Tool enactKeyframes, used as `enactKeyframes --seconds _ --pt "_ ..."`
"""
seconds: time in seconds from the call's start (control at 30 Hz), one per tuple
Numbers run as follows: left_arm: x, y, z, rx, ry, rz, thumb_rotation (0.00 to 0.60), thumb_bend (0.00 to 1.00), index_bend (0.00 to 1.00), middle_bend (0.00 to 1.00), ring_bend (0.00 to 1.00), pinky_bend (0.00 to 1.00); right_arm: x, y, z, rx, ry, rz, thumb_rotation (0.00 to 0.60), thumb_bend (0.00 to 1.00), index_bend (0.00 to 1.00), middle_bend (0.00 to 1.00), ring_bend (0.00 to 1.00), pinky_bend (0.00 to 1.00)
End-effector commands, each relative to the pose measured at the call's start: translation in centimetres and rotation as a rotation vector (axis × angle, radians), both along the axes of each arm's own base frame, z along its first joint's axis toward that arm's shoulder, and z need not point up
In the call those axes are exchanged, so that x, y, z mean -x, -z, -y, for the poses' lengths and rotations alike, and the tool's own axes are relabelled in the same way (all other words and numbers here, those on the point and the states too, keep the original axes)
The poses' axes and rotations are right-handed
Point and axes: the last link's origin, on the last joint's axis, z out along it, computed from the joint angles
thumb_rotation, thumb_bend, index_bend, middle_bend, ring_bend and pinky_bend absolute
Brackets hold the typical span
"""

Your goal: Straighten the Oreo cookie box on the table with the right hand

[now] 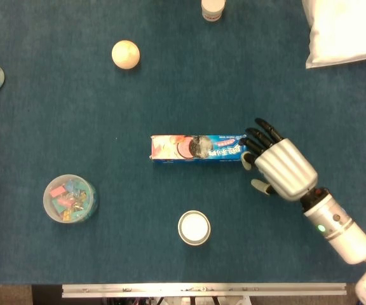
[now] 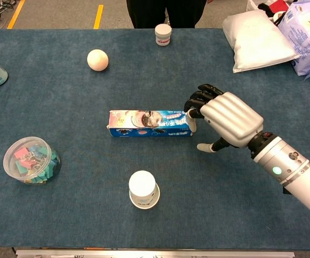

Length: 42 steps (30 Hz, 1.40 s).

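The Oreo cookie box (image 1: 196, 149) (image 2: 147, 123) lies flat in the middle of the blue table, its long side level across the view. My right hand (image 1: 281, 166) (image 2: 227, 118) is at the box's right end. Its fingers (image 2: 201, 98) are bent over the far corner of that end, and one fingertip (image 2: 191, 124) touches the end face. Nothing shows the box lifted or clamped. My left hand appears in neither view.
A white cup (image 1: 194, 227) stands just in front of the box. A clear tub of clips (image 1: 70, 198) sits front left, a pale ball (image 1: 125, 54) back left, a white jar (image 1: 213, 9) at the back, and a white bag (image 1: 345, 32) back right.
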Motion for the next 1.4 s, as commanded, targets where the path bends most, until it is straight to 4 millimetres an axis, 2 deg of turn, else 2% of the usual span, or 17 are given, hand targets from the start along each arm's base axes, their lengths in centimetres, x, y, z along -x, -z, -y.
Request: enactKeyframes --seconds 0.03,0.4,0.83,1.23,1.4 --pt "0.0 0.0 0.0 0.0 -0.001 0.0 0.6 0.28 0.68 0.56 0.38 0.5 0.0 0.5 0.3 0.034 0.052 0.016 0.6 0.0 0.57 0.33 0.18 0.11" --pt "0.0 -0.1 -0.1 0.001 -0.002 0.005 0.6 0.28 0.68 0.56 0.38 0.5 -0.4 2.0 1.4 0.077 0.157 0.044 0.6 0.0 0.56 0.32 0.17 0.11" --pt "0.0 0.0 -0.1 0.004 -0.002 0.007 0.6 0.28 0.68 0.56 0.38 0.5 -0.8 2.9 2.4 0.012 0.274 0.075 0.6 0.0 0.25 0.23 0.09 0.09" --pt "0.1 0.1 -0.1 0.012 -0.001 0.008 0.6 0.28 0.68 0.56 0.38 0.5 -1.3 4.0 3.2 -0.039 0.372 0.148 0.6 0.0 0.24 0.22 0.09 0.09" --pt "0.0 0.1 0.0 0.013 0.001 0.008 0.6 0.28 0.68 0.56 0.38 0.5 -1.0 4.3 3.3 -0.05 0.405 0.165 0.6 0.0 0.31 0.22 0.09 0.09"
